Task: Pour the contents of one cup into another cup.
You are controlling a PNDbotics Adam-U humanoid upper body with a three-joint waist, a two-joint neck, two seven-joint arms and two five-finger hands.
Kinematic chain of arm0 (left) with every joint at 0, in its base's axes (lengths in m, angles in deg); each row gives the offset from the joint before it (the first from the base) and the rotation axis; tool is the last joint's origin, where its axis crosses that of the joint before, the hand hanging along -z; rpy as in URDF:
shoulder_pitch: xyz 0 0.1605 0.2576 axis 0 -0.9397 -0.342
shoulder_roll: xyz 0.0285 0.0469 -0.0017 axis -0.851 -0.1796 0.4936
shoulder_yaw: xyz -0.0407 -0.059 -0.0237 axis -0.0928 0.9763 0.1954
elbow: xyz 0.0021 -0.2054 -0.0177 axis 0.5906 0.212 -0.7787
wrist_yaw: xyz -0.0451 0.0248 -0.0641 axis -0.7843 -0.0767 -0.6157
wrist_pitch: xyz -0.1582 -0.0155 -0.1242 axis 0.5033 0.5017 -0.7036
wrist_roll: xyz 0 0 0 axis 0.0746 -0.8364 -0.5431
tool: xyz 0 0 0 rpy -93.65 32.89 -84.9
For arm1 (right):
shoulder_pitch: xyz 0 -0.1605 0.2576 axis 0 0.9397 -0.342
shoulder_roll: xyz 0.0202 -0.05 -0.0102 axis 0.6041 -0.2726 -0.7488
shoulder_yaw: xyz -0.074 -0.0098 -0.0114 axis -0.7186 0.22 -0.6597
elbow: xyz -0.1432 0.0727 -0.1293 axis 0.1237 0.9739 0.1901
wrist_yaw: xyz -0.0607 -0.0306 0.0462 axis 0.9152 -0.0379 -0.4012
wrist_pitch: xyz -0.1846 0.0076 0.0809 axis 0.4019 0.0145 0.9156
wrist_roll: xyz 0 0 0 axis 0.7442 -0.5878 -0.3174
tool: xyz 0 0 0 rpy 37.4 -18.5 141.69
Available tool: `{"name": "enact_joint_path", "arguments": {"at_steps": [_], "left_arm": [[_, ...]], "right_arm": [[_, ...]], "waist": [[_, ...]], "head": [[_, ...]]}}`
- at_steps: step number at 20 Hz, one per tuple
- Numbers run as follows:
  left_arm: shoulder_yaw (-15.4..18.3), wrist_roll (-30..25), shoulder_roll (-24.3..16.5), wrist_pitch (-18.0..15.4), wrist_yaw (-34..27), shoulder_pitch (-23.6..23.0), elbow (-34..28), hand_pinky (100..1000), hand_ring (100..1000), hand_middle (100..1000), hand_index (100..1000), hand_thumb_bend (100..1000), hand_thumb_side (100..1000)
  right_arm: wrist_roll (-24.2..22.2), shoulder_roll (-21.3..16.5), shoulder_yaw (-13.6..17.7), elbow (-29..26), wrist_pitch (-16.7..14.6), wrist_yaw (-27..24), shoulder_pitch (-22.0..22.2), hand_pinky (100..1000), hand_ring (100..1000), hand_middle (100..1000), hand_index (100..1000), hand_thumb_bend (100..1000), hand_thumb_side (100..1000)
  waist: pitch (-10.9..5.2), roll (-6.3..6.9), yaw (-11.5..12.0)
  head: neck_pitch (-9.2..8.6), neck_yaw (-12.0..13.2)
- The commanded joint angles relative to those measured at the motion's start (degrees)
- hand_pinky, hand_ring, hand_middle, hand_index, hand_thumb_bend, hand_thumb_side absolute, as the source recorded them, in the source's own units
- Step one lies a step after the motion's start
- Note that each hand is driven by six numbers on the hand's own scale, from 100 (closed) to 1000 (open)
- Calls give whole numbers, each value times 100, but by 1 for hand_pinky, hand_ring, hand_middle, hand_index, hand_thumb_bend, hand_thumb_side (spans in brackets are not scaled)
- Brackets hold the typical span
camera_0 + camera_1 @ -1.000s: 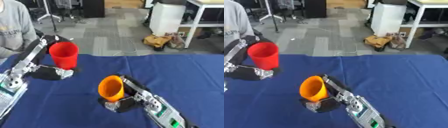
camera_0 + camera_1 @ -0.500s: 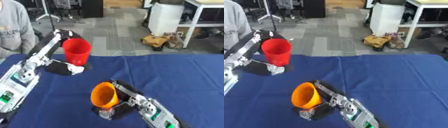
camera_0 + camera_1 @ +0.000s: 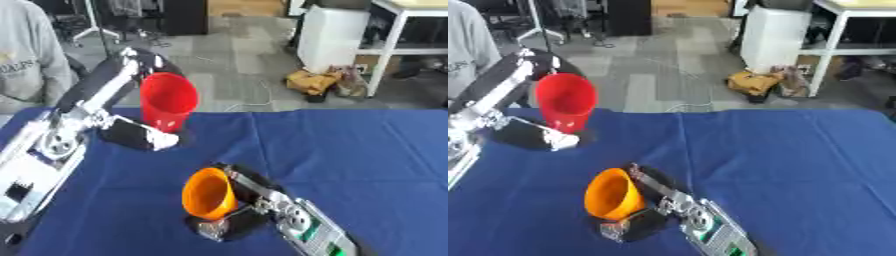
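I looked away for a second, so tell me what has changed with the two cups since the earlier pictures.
The left hand has carried the red cup rightward, toward the orange cup. The right hand has brought the orange cup slightly left and tipped its mouth toward the red one. Both hands still grip their cups over the blue cloth; no pouring shows.

A red cup (image 3: 168,106) is standing upright over the blue cloth; an orange cup (image 3: 209,194) is tilting left, nearer.

The left hand (image 3: 131,134) grips a red cup (image 3: 168,101) at about ten o'clock over the blue table (image 3: 350,150). At six o'clock, the right hand (image 3: 229,220) clasps an orange cup (image 3: 208,193), its mouth tilted leftward.
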Motion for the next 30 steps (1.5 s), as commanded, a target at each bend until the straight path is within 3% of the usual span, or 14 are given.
{"name": "enact_joint_path", "arguments": {"at_steps": [1,18,30], "left_arm": [[19,61,-209,-116,360,35,-384,392,342,365,665,614,100],[-199,593,-265,-719,1740,-140,-201,424,357,364,651,604,100],[-285,784,-238,-1038,2217,-153,-96,440,364,364,649,601,100]], "right_arm": [[42,-4,79,-7,6,-69,-78,444,429,395,547,253,100],[44,4,88,14,57,-196,-62,438,425,420,540,284,100],[-137,46,79,349,294,-1376,-36,442,426,420,532,304,100]], "waist": [[-84,2,15],[-67,-13,0],[-64,9,1]], "head": [[-24,-15],[-25,-27],[-26,-42]]}}
